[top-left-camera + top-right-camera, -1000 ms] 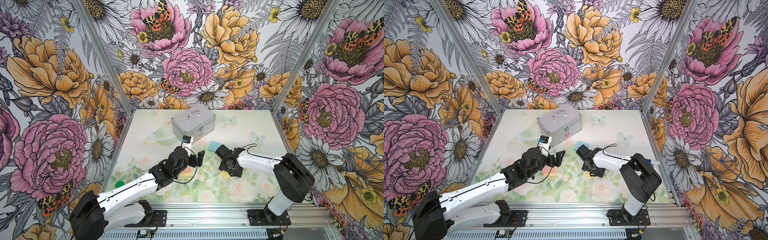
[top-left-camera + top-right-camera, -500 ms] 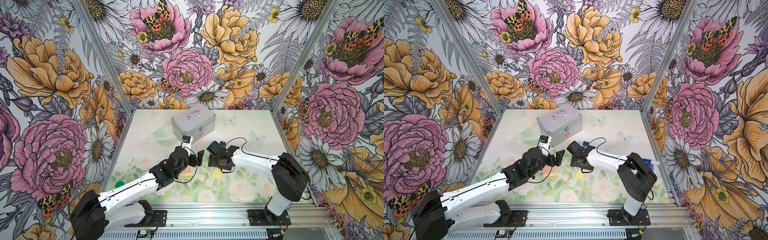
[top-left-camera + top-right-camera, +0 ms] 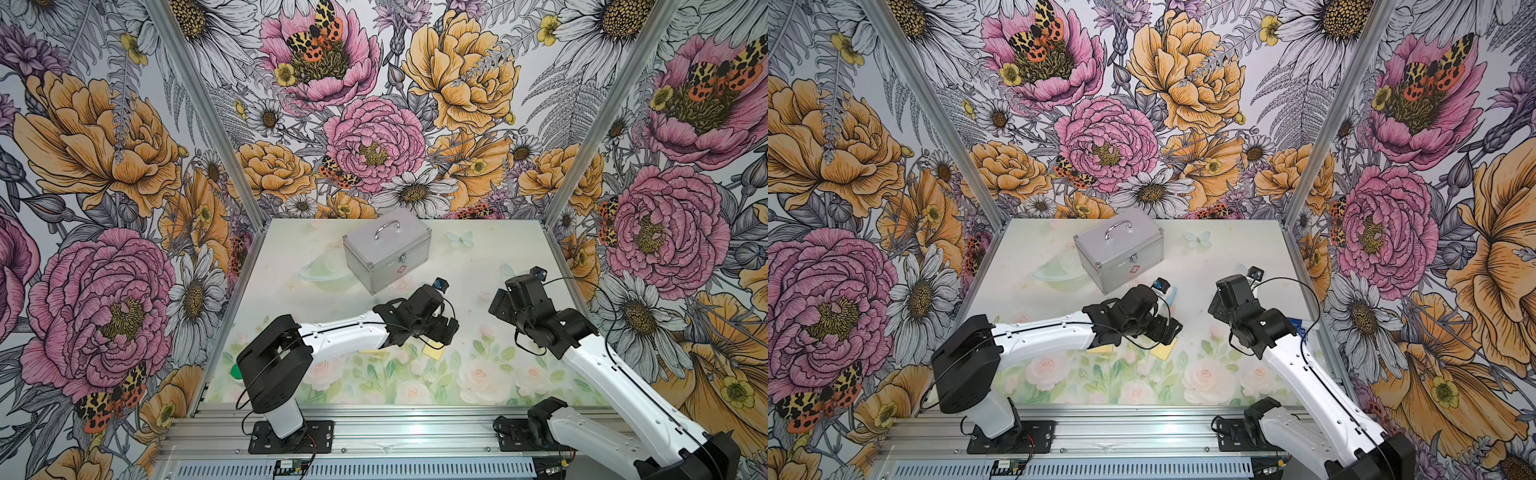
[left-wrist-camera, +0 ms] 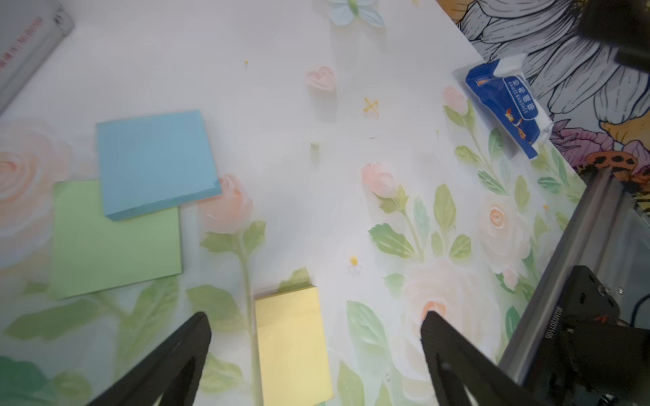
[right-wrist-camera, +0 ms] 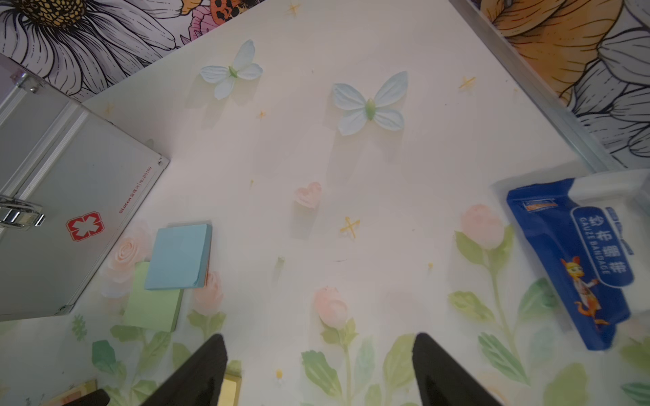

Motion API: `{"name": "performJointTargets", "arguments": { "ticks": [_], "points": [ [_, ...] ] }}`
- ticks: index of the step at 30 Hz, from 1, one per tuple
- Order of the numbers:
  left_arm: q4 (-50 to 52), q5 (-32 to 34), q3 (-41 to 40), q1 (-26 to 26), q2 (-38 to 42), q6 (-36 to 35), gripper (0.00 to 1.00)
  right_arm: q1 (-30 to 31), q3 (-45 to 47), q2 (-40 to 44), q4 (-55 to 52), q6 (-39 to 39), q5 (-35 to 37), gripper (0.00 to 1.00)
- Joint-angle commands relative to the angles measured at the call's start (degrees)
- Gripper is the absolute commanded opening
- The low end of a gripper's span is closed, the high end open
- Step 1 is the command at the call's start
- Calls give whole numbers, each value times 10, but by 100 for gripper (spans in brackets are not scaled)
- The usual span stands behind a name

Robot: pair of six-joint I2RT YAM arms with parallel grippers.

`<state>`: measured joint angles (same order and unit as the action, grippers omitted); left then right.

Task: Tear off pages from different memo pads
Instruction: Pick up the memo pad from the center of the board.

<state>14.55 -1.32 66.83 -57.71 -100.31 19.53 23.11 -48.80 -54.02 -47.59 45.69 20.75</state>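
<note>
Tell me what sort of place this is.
Likely a staged robot booth, not a real room: floral wall panels enclose a printed table, and the left arm and right arm are bolted to an aluminium rail.

Open room: middle of tabletop (image 5: 387, 168), bare between blue memo pad (image 4: 154, 161) and gauze packet (image 5: 591, 260).
Obstacles: silver case (image 3: 384, 249), rear left; blue memo pad overlapping a green square (image 4: 105, 253) (pad or loose page unclear), near the case; yellow memo pad (image 4: 292, 344) below the spread left pincer (image 4: 314, 316); gauze packet at the right wall.
</note>
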Motion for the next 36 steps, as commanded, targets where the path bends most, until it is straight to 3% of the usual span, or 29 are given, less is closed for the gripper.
{"name": "performJointTargets", "arguments": {
  "ticks": [1,10,16,30,36],
  "points": [
    [114,-75,48,0,-67,11,95,-7,23,32,-26,-34,17,85],
    [282,80,162,-42,-144,26,91,-10,68,93,-24,-46,9,85],
    [290,52,169,-36,-173,40,81,-10,79,105,-16,-57,4,85],
    [319,147,167,-35,-151,52,79,-10,87,94,2,-66,-4,84],
    [319,144,167,-30,-140,48,83,-10,87,94,2,-65,-7,83]
  ]
}}
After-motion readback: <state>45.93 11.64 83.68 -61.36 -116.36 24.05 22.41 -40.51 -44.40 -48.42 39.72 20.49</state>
